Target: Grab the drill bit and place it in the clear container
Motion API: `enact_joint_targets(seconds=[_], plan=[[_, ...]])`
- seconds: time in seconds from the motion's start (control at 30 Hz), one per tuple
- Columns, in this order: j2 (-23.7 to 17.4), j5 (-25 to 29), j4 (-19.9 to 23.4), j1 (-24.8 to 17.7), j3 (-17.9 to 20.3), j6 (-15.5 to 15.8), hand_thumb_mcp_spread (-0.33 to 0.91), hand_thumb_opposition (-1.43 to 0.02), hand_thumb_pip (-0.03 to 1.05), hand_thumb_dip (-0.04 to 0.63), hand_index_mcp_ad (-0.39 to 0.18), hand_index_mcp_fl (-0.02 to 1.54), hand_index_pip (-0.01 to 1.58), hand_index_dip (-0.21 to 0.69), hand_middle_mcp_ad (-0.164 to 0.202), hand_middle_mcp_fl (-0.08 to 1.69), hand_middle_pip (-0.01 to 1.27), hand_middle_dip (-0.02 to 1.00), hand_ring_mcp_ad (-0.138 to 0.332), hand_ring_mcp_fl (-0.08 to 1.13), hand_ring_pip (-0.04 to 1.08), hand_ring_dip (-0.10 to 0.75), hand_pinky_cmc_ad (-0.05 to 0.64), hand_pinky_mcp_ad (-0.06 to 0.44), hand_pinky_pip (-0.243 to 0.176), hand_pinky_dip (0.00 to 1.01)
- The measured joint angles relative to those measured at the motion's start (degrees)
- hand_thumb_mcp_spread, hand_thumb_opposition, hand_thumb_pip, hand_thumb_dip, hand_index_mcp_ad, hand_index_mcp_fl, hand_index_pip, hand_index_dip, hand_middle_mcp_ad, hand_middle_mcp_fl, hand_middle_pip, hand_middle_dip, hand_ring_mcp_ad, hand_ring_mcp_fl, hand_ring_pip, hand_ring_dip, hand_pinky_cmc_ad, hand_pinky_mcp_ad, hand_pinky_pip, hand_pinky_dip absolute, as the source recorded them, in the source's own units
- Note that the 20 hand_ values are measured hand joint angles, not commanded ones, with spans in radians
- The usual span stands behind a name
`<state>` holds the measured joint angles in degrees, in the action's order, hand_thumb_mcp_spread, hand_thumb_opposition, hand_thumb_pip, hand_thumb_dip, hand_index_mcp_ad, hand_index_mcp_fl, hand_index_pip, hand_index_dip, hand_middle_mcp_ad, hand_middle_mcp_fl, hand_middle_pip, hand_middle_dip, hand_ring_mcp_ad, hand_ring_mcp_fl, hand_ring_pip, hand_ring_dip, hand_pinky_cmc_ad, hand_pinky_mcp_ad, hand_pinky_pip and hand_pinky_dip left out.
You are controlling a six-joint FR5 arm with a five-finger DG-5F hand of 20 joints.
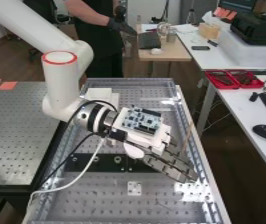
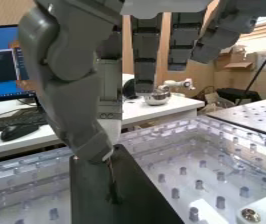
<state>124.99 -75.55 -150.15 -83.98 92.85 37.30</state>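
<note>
We see the dark grey hand, its segments angular and matt, slanting above the clear plastic bench top, near its long side rim. In the wrist view, we find the hand grasping the drill bit: the thumb and a finger pinch its upper end, while other fingers hang straight. The drill bit, slender and dark, points down over the flat, black strip; we cannot tell whether its tip sits in it. In the high view, we note round metal fittings along the strip, and nearer the camera a small white plate with holes. Rows of small holes give the bench top its texture, and a raised transparent border edges it. Beside the strip, we observe a broad stretch of this surface; beyond the rim, floor separates the bench from the smooth white table.
</note>
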Motion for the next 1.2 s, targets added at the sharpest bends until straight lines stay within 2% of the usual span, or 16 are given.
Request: enact_joint_targets(seconds=[0.13, 0.2, 0.43, 0.7, 0.9, 1.03, 1.2], plan=[[-0.11, -0.44, -0.01, 0.03, -0.12, 0.49, 0.62, -0.94, 0.5, 0.297, -0.082, 0.71, 1.18, 0.312, 0.063, 0.38, 0.11, 0.24, 0.148, 0.14, 0.11, 0.051, 0.333, 0.087, -0.068, 0.14], [-0.56, -0.34, -0.21, 0.04, -0.29, 0.63, 0.66, -0.94, 0.44, 0.298, -0.086, 0.74, 1.15, 0.3, 0.066, 0.38, 0.11, 0.24, 0.148, 0.14, 0.11, 0.051, 0.335, 0.087, -0.068, 0.14], [-3.22, -0.93, -1.09, 0.03, -0.59, 1.41, 0.66, -0.96, 0.43, 0.298, -0.086, 0.82, 1.07, 0.3, 0.066, 0.38, 0.11, 0.24, 0.145, 0.16, 0.11, 0.051, 0.332, 0.089, -0.068, 0.14], [-10.01, -1.72, -4.39, -1.06, -0.21, 3.96, 0.66, -0.96, 0.43, 0.298, -0.065, 0.86, 1.02, 0.3, 0.066, 0.4, 0.11, 0.24, 0.147, 0.16, 0.11, 0.051, 0.344, 0.087, -0.068, 0.14], [-14.13, -2.21, -4.62, -2.81, 1.86, 5.64, 0.67, -0.97, 0.42, 0.295, -0.063, 0.88, 0.97, 0.328, 0.061, 0.4, 0.11, 0.24, 0.138, 0.16, 0.11, 0.049, 0.34, 0.089, -0.068, 0.14], [-13.44, -1.19, -4.6, -2.83, 1.93, 5.38, 0.66, -0.99, 0.42, 0.298, -0.063, 0.9, 0.94, 0.353, 0.059, 0.43, 0.11, 0.24, 0.136, 0.17, 0.11, 0.049, 0.34, 0.087, -0.068, 0.14], [-10.63, 1.11, -3.4, -2.41, 1.85, 4.49, 0.64, -0.99, 0.42, 0.298, -0.065, 0.87, 0.95, 0.365, 0.065, 0.41, 0.11, 0.24, 0.145, 0.17, 0.11, 0.049, 0.344, 0.087, -0.068, 0.14]])
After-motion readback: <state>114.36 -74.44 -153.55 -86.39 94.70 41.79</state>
